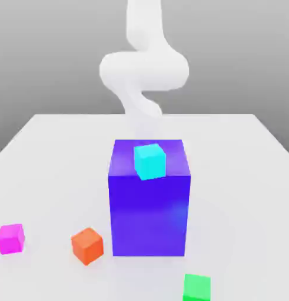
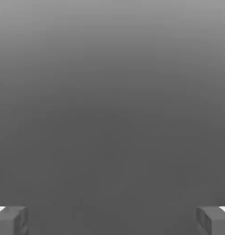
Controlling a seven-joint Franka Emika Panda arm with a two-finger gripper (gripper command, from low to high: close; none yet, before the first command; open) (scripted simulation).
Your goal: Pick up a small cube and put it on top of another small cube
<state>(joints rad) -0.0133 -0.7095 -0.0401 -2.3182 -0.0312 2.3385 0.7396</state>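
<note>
Well, the small magenta-pink cube (image 1: 11, 239) sits on the pale tabletop (image 1: 246, 194) at the exterior view's far left, well apart from the tall blue block (image 1: 149, 214) that stands upright near the middle. Between the two, and nearer to the block, rests the orange cube (image 1: 87, 246), turned so that one of its upright edges faces the camera. On top of the blue block lies the cyan cube (image 1: 150, 161), set towards the block's near edge and turned a little out of line with it. The green cube (image 1: 197, 288) is on the near side, to the exterior view's right of the orange one, partly cut off by the lower border. Behind the block, the white Panda arm (image 1: 144, 70) comes down from above, its lower links bent, and its pale lowest stretch drops out of sight behind the blue block. In the hand view the two fingers (image 2: 112, 221) stand wide apart, released, with nothing held between them; past them spreads a plain grey expanse, darker low down and lighter higher up. None of the five coloured pieces touches the magenta-pink cube.
</note>
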